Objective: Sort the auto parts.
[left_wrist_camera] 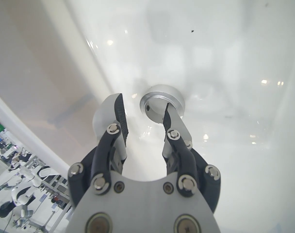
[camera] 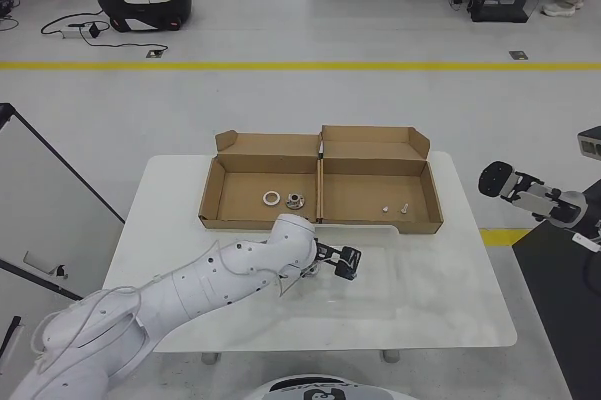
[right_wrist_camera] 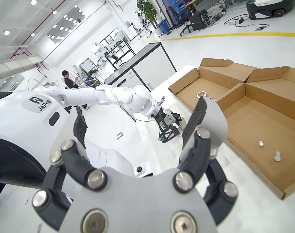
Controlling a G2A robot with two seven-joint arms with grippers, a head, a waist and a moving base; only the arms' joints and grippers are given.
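Observation:
A silver metal ring (left_wrist_camera: 159, 98) lies on the floor of a clear plastic tray (camera: 420, 300) at the table's middle. My left gripper (left_wrist_camera: 143, 103) is open right over it, one fingertip (left_wrist_camera: 167, 112) across the ring's mouth and the other beside it; from above this gripper (camera: 345, 262) is low in the tray. Two cardboard boxes stand behind the tray. The left box (camera: 242, 190) holds a pale ring (camera: 272, 198) and a metal part (camera: 294, 200). The right box (camera: 365, 190) holds two small bolts (camera: 385, 210) (camera: 404, 209). My right gripper (right_wrist_camera: 140, 120) hangs open and empty off the table's right side.
The white table (camera: 170, 240) has bare surface left of the boxes and along its right edge. A white cabinet (camera: 20, 190) stands at its left. Both boxes have raised back flaps (camera: 370, 135).

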